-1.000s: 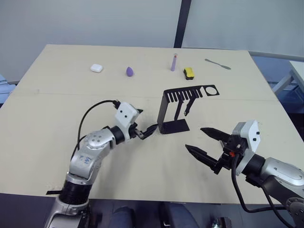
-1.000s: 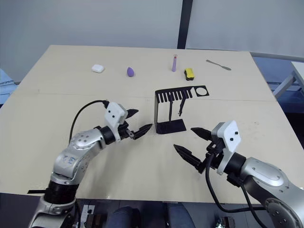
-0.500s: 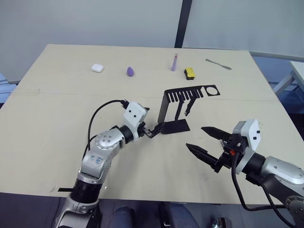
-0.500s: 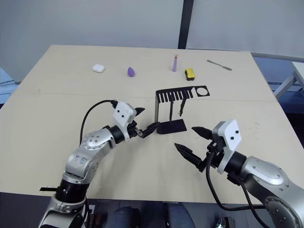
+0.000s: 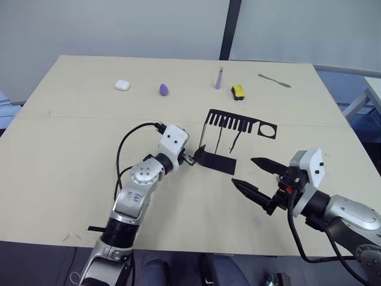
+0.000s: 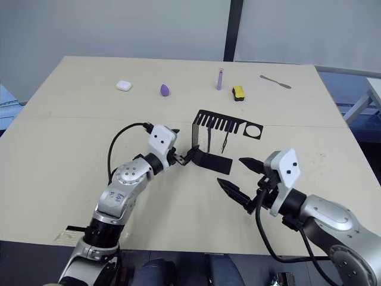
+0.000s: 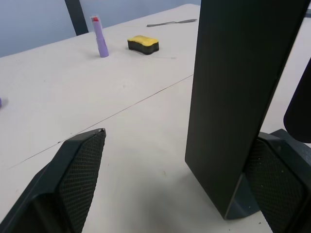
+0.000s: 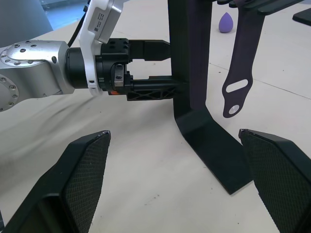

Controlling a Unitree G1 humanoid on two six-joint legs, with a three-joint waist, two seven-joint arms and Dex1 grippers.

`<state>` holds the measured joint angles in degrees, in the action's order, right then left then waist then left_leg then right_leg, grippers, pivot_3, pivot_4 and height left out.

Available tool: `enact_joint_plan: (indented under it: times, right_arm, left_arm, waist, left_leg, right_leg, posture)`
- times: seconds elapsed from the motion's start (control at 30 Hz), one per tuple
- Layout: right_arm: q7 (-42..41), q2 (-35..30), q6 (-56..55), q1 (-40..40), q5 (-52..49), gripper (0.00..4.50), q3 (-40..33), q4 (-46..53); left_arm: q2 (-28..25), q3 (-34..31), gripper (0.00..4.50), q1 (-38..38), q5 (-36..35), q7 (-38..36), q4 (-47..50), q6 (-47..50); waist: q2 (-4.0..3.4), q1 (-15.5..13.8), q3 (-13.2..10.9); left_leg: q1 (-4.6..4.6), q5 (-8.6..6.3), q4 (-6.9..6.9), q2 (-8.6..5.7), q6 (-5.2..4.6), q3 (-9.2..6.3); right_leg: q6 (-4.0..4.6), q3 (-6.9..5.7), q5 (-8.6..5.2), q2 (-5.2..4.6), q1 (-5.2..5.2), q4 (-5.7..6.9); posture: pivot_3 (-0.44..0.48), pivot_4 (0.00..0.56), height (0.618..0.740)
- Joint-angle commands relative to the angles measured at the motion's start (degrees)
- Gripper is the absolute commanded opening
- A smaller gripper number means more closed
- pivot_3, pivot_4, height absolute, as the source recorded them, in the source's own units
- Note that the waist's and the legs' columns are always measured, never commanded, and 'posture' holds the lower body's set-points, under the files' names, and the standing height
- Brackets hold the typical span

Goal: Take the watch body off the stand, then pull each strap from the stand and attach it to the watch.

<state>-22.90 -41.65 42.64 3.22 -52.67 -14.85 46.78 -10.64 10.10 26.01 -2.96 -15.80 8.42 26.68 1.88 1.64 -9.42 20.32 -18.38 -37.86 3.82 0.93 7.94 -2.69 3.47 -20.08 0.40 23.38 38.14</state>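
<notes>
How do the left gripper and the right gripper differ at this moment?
Place: the left gripper is at the upright wall of the stand; the right gripper is apart from the stand, on its right side.
Contents: the left gripper's jaws straddle that wall; the right gripper's jaws have nothing between them.
Shared: both are open.

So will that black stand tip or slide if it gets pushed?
Likely slides or turns easily: the stand is thin bent sheet, merely resting on the table. It could tip, its top plate overhanging. The hanging straps would probably swing.
</notes>
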Motion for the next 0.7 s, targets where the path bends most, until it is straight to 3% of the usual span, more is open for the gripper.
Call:
enact_joint_plan:
  times: [0.03,0.17,0.6,0.63,0.7]
  right_arm:
    - [0.86,0.15,-0.58,-0.42,0.43,4.49,-0.13,1.26]
    - [1.08,0.05,-0.65,-0.50,0.55,4.50,0.04,1.31]
    - [1.75,0.49,-0.70,-1.06,1.49,4.50,0.68,1.25]
    - [1.78,0.53,-0.70,-1.18,1.54,4.50,0.73,1.18]
    - [1.82,0.61,-0.66,-1.38,1.62,4.50,0.80,1.07]
  left_arm:
    - [0.95,0.31,4.50,1.44,0.37,-0.38,-0.08,-2.28]
    - [1.94,-0.06,3.34,2.24,0.42,-0.13,-1.60,-2.87]
    - [3.56,0.06,3.34,3.20,0.87,-0.31,-2.70,-3.92]
    - [3.63,-0.03,2.92,3.41,0.87,-0.28,-2.93,-4.08]
    - [3.77,-0.12,2.52,3.72,0.74,-0.37,-3.28,-4.16]
  waist:
    - [0.00,0.00,0.00]
    - [0.00,0.01,0.00]
    - [0.00,0.00,0.00]
    - [0.00,-0.01,0.00]
    - [0.00,-0.01,0.00]
  left_leg:
    - [0.00,0.00,0.00,0.00,0.00,0.00]
    - [0.00,0.00,0.00,0.00,0.00,0.02]
    - [0.00,0.00,0.00,0.00,0.00,0.02]
    - [0.00,0.00,0.00,0.00,0.00,0.02]
    - [0.00,0.00,0.00,0.00,0.00,0.02]
  right_leg:
    - [0.00,0.00,0.00,0.00,0.00,0.00]
    - [0.00,0.00,0.00,0.00,0.00,0.00]
    - [0.00,0.00,0.00,0.00,0.00,0.00]
    - [0.00,0.00,0.00,0.00,0.00,0.00]
    - [0.00,0.00,0.00,0.00,0.00,-0.01]
  posture:
    - [0.000,0.150,0.740]
    - [0.000,0.150,0.740]
    - [0.000,0.150,0.740]
    - [0.000,0.150,0.740]
    - [0.000,0.150,0.740]
